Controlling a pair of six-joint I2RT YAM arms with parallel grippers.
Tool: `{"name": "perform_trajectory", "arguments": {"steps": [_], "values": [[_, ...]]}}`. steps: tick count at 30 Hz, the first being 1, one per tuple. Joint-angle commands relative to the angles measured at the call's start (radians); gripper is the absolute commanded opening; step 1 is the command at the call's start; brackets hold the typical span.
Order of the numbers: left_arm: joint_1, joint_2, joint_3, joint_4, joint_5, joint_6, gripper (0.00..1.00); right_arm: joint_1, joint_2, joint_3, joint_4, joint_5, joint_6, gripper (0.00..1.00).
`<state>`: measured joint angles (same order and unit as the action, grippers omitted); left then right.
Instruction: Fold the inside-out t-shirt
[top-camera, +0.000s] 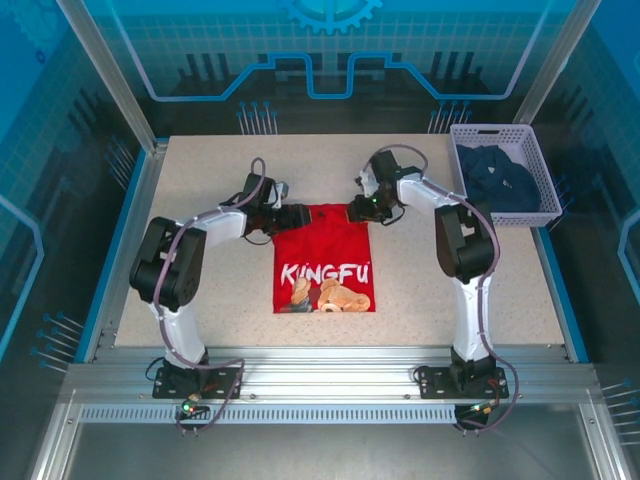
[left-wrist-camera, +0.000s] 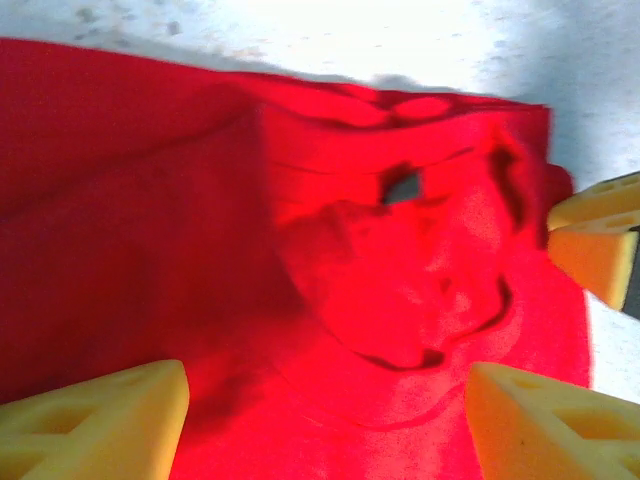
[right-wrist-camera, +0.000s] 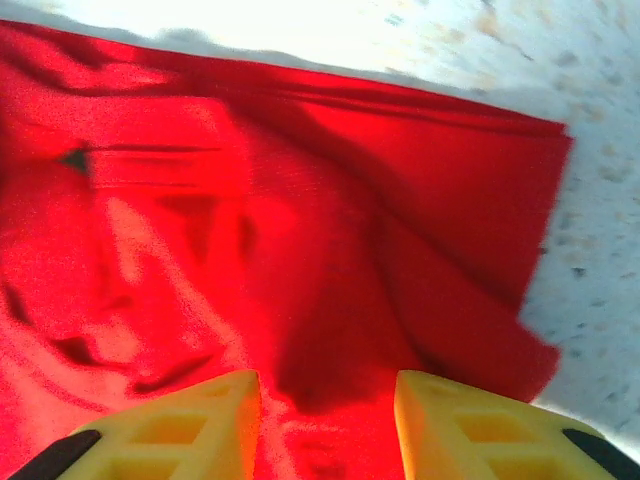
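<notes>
- The shirt (top-camera: 325, 250) lies mid-counter between the two arms. Its print side is up and the lettering reads from the near edge.
- It looks already narrowed to a rough rectangle. The far end, by the collar, is rumpled, and the right wrist view shows stacked layers along one edge (right-wrist-camera: 500, 250).
- I judge it light, limp and easily dragged. It should crease wherever it is pressed and sag if lifted by one point, and the layers may slip apart.
- The two far corners look like the best places to hold it, one per arm, nipping all layers together so the fold stays square.
- The left pincer (top-camera: 292, 216) is at the far left corner. It is spread wide just above the cloth and holds nothing (left-wrist-camera: 325, 400).
- The right pincer (top-camera: 357, 210) is at the far right corner. It is about half spread over the cloth, with no fold clearly nipped (right-wrist-camera: 328, 400).
- The counter (top-camera: 450, 290) is pale, speckled and matte, so the cloth should grip it a little.
- A white basket (top-camera: 540, 215) with a navy garment (top-camera: 500, 178) sits at the far right, well apart from the shirt.
- Blue-lit panels wall the cell.
</notes>
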<state>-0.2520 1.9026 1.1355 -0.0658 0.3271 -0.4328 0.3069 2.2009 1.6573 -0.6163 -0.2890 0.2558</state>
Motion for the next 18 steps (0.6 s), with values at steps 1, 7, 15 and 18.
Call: {"name": "perform_trajectory", "arguments": {"steps": [1, 7, 15, 18], "values": [[0.035, 0.045, 0.021, -0.019, 0.010, 0.050, 0.74, -0.043, 0.047, 0.047, -0.030, -0.016, 0.018, 0.40], [0.057, -0.033, 0.046, 0.007, 0.063, 0.063, 0.76, -0.077, -0.031, 0.059, -0.035, -0.047, -0.035, 0.42], [0.120, -0.088, -0.008, -0.034, -0.038, 0.026, 0.80, -0.075, -0.030, 0.049, -0.033, 0.008, -0.046, 0.62], [0.139, -0.028, 0.048, -0.095, -0.031, 0.029, 0.81, -0.065, 0.029, 0.103, -0.049, 0.007, -0.045, 0.66]]}}
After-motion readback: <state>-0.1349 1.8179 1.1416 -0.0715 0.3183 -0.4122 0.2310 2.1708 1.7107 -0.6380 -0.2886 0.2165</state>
